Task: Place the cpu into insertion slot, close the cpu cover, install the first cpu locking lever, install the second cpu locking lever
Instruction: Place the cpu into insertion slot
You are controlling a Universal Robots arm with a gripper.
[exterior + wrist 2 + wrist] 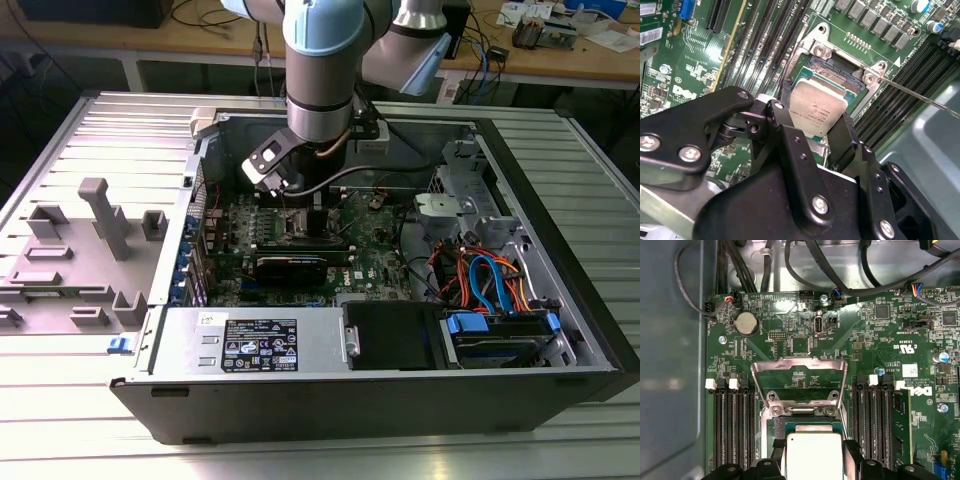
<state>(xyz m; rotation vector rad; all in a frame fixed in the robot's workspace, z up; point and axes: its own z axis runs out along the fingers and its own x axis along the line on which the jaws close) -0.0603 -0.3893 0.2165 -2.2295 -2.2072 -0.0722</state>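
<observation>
- Between the two black fingers (785, 130) of the gripper (812, 125) sits the cpu (817, 107), clamped by opposite edges, its dull grey top facing up in both wrist views.
- Just beneath and beyond the fingertips lies the insertion slot (835, 75). The chip hangs over the part of it nearest the gripper, and whether the two touch cannot be told.
- Beyond the gripper, on the far side of the socket, the cpu cover (799, 365) stands swung up off the slot. Green board shows through its square window in the first wrist view.
- From a socket corner beside the gripper, a thin locking lever (920, 97) runs outward over the long black memory slots (732, 425) that flank the gripper on both sides.
- Farther out past the cover, a round coin battery (746, 323) sits on the green board.
- Seen in the exterior view, the arm (320, 70) reaches straight down into the open computer case (400, 405), with the black graphics card (290, 265) just beside the gripper's tip.
</observation>
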